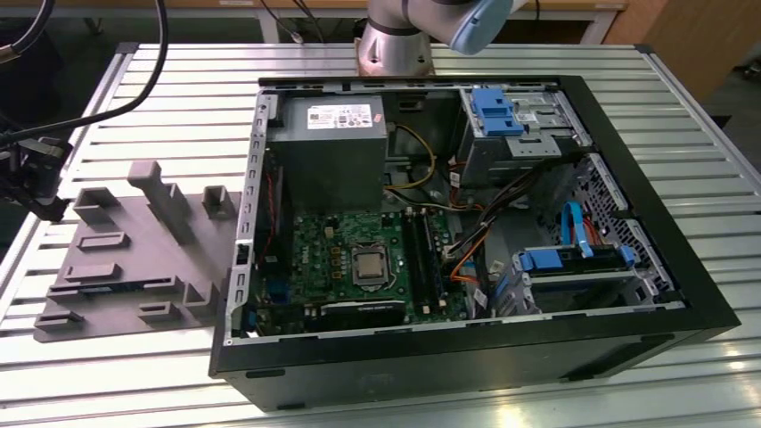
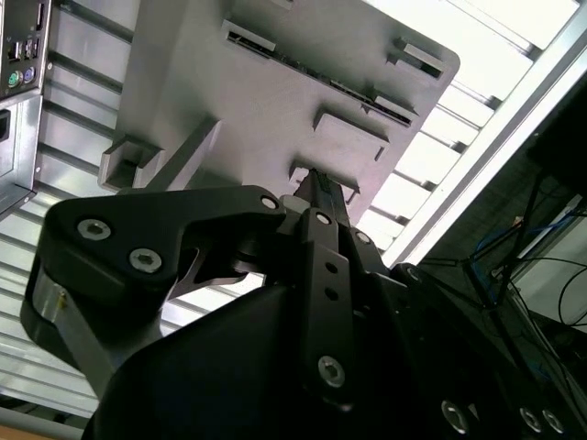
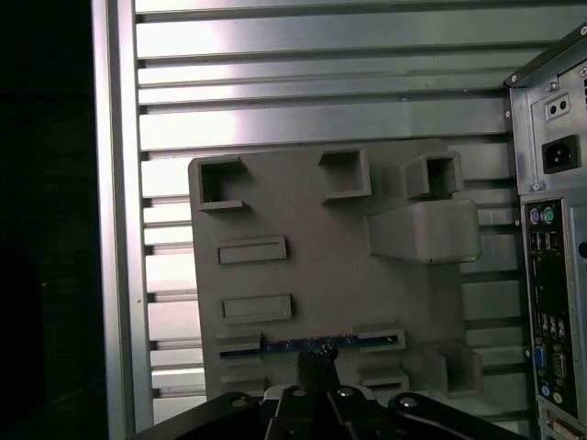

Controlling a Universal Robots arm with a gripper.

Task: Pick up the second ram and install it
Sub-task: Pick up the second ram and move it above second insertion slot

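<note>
Ram point(image 3: 284, 346) lies on edge in a slot of the grey tray point(image 3: 312, 229), which rests on the slatted surface point(image 3: 275, 119) beside the open computer case point(image 1: 416, 374). End effector point(image 3: 316, 359) is well above the ram. It is clenched and not touching the ram.

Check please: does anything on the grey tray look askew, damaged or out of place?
Nothing stands out. The second ram sits straight in its holders on the grey tray, which lies flat on the slatted table. The end effector is high above the ram.
</note>
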